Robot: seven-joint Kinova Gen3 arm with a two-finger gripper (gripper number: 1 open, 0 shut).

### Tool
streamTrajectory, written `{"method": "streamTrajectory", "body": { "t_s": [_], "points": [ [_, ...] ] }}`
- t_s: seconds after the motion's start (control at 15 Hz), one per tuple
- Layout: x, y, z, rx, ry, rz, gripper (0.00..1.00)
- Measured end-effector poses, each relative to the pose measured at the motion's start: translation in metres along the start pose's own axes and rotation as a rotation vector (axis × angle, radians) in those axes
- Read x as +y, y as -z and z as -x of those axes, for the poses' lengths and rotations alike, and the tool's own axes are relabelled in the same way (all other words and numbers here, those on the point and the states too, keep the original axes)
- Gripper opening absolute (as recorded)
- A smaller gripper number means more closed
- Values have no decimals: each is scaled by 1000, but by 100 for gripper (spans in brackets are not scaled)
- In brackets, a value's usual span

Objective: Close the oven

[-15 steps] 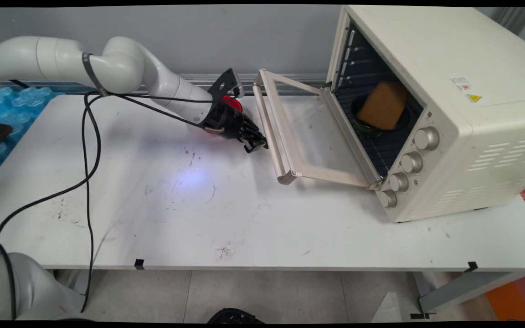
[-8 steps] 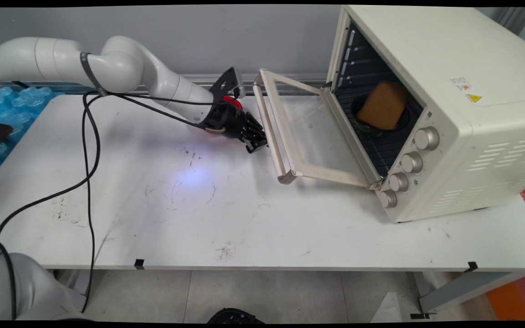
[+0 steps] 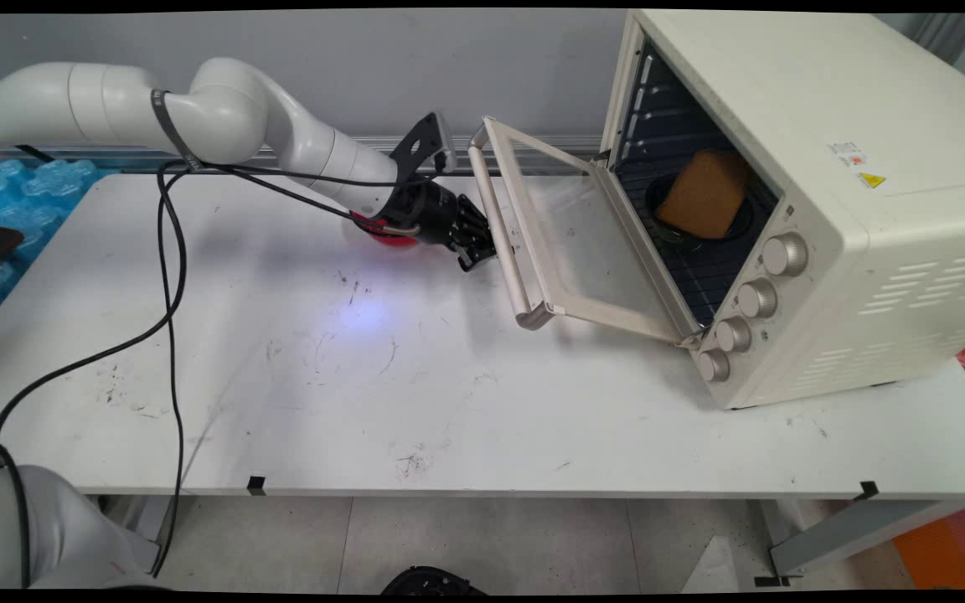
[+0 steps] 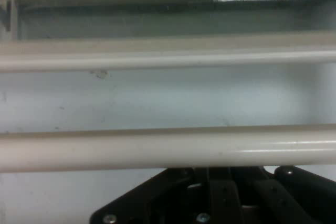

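Where bare, shows scuffs and dark marks: white table point(image 3: 365, 402), bearing all listed below. Cream toaster oven point(image 3: 826, 126), at the right end, mouth turned toward the arm, four knobs point(image 3: 757, 297) down its near front edge. Oven door point(image 3: 608, 316), glass-paned, hinged at the bottom, hanging partly open and tilted, neither shut nor flat on the table. Door handle point(image 3: 503, 226), a pale round bar along the door's free edge, long axis running from the far side toward the near side in the main view; in the hand view lies straight across from left to right point(image 4: 168, 148), just above the black linkage. Brown slice of bread point(image 3: 704, 194), inside on the rack, leaning in a dark dish point(image 3: 667, 230). Red round object point(image 3: 390, 239), on the table, mostly hidden behind the wrist. Black gripper point(image 3: 476, 251), reaching from the left, touching or just beside the handle bar near its middle, on the side away from the oven; wrist axis roughly square to the bar. Jaw state: shut.
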Motion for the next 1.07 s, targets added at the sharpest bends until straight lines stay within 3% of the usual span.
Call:
{"method": "streamTrajectory", "body": {
  "t_s": [1.07],
  "points": [
    [-13,29,-50,2,-53,18,0]
  ]
}}
